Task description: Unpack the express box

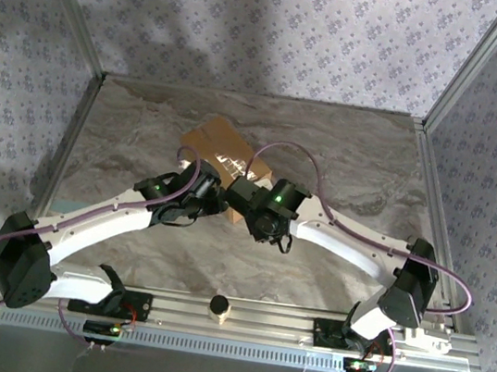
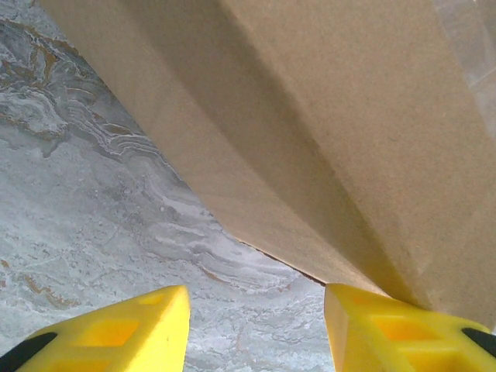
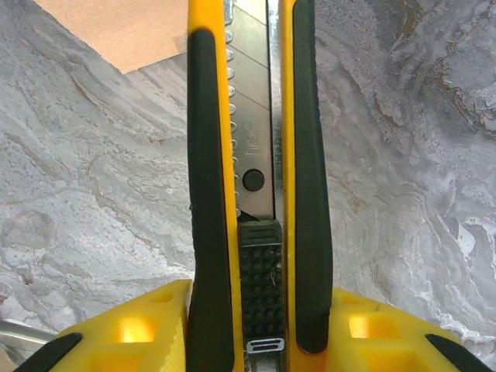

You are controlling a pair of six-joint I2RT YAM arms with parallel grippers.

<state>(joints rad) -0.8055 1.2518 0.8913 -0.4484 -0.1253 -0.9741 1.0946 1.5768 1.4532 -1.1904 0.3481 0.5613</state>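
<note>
Both arms bend inward over the box (image 1: 220, 143), which lies mid-table (image 1: 356, 155). Left gripper (image 2: 256, 310) is half open with nothing between its fingers, the box just beside it; right gripper (image 3: 256, 318) clamps a knife (image 3: 252, 139). Marble top, patterned walls (image 1: 255, 19).

You have a plain tan-brown express box (image 1: 222, 143), a grey table (image 1: 133, 141) veined like marble, and a utility knife (image 3: 252, 178) in yellow with black grips and a silver blade.

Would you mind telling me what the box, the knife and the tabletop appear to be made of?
Box: plain cardboard, matte tan with a fine fibrous grain. Knife: yellow plastic body with black, probably rubbery grip strips and a dull grey metal blade track. Tabletop: grey veined marble look; real stone or a printed surface, I cannot tell.
</note>
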